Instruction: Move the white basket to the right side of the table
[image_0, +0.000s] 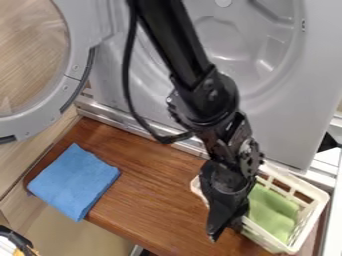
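Currently, the white basket (311, 223) with green cloth (272, 210) sits beside the gripper's (224, 230) fingertips; finger opening cannot be determined.

Two cloths (73, 181), one basket (310, 224)

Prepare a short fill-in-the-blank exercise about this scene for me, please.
The folded cloth at the left end of the table is ____.
The cloth inside the white basket is ____.
As the camera sees it, the basket is on the ____ side of the table.
The robot arm is ____.

Missing words: blue; green; right; black.
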